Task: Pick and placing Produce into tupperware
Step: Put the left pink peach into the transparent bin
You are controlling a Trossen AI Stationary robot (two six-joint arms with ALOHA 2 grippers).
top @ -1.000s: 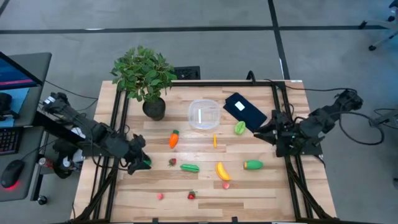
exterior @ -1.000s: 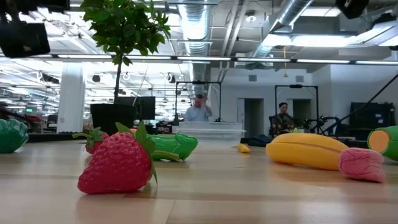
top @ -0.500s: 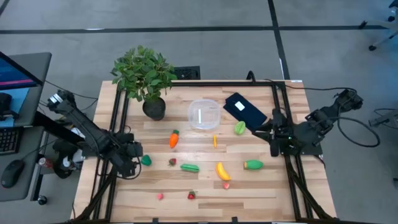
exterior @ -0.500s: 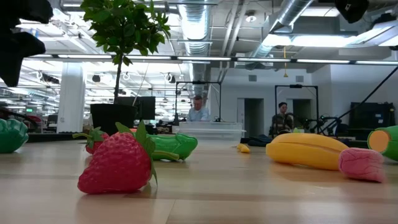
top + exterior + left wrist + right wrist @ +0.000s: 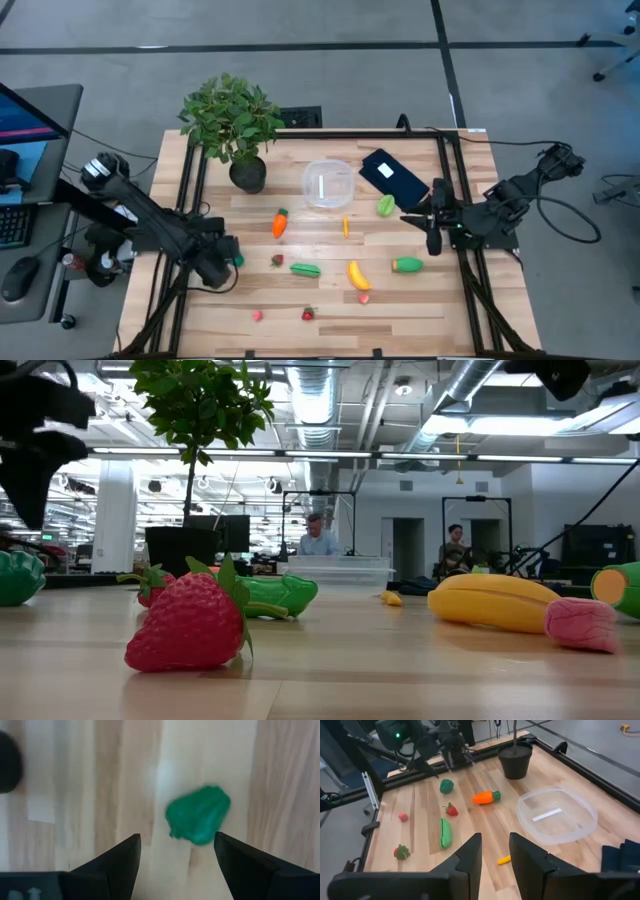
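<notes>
Light: bright and even from the ceiling strips (image 5: 300,452) above me.
Shadows: faint on the table (image 5: 420,300).
Blur: my left wrist saw the green pepper (image 5: 198,814) smeared.

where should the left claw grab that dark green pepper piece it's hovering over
Come straight down from above and close across the lumpy body of the green pepper, at its widest middle. It lies loose on the wooden table with bare wood all round, and the left claw is open above it, fingers roughly either side.
</notes>
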